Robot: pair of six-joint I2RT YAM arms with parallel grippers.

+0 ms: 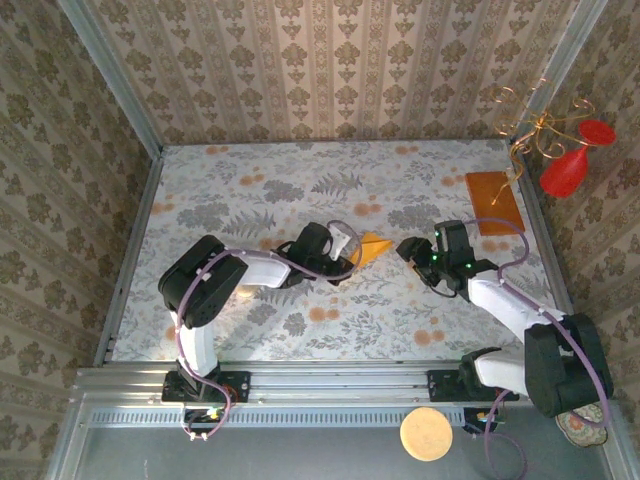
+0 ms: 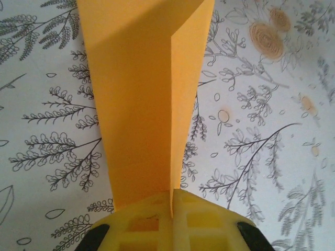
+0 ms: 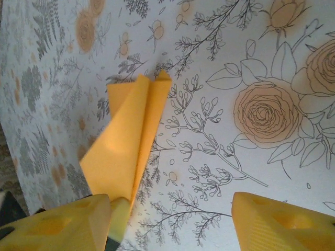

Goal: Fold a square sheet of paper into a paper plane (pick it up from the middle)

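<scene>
Down at the near rail, a round tan disc point(image 1: 427, 433) sits just left of the right arm's base. Up onto the flowered table point(image 1: 330, 335), and the action is at its middle. The left gripper point(image 2: 171, 208) is clamped tight, its yellow fingers point(image 2: 141, 225) pinched on the near end of the folded sheet of paper point(image 2: 138, 104). Two flaps meet at a sharp crease running away from the wrist camera.

From above, the bright orange-yellow paper pokes out to the right of that claw, between the two arms' tips. Just right of it, the right gripper point(image 1: 406, 248) hangs with jaws spread wide, gripping nothing. In its own wrist view the paper lies beside its left finger, though contact there is hard to judge.

Farther right, a brown-orange board point(image 1: 493, 203) lies flat by the table's right edge.
</scene>
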